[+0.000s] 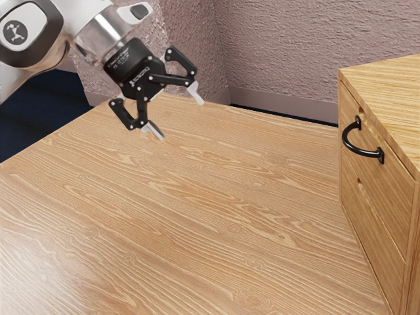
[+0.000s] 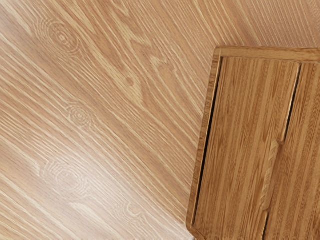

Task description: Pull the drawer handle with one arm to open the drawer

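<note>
My jaws hang wide open and empty above the worktop, up at the exterior view's left. They are well apart from the cabinet that stands at the exterior view's right. The drawer I have to open is the upper one, and its front looks flush with the cabinet face, so I judge it shut. Its black bowed handle stands out from that front toward my arm.

I judge the long crossing to be the main risk. If I arrive low or skewed, a fingertip may hit the drawer front or the cabinet edge rather than straddling the bow. The handle is thin and curved, so closing near one end could let it slide out once I pull. A pull that is not square to the front may bind the drawer or drag the whole cabinet along the worktop. From the wrist view I see the cabinet at an angle, so I judge my hand must turn before I close.
</note>
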Tool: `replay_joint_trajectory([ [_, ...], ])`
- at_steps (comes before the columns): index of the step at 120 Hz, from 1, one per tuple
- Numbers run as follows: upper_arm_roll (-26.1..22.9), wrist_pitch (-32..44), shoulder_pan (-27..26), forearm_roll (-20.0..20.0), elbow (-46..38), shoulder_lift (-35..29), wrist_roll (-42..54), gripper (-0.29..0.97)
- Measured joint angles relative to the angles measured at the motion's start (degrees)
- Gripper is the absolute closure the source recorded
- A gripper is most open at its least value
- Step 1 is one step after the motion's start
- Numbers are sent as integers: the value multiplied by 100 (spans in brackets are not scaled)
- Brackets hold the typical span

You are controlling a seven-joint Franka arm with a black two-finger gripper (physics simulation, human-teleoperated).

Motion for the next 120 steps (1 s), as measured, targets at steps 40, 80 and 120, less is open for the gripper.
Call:
replay_joint_trajectory([
  [40, 319, 1358, 47, -985, -695, 1236, 86, 19],
  [80, 956, 2654, -57, -1161, -848, 1762, 478, 31],
  [120, 1944, 3311, -1169, -1174, -793, 1794, 750, 36],
])
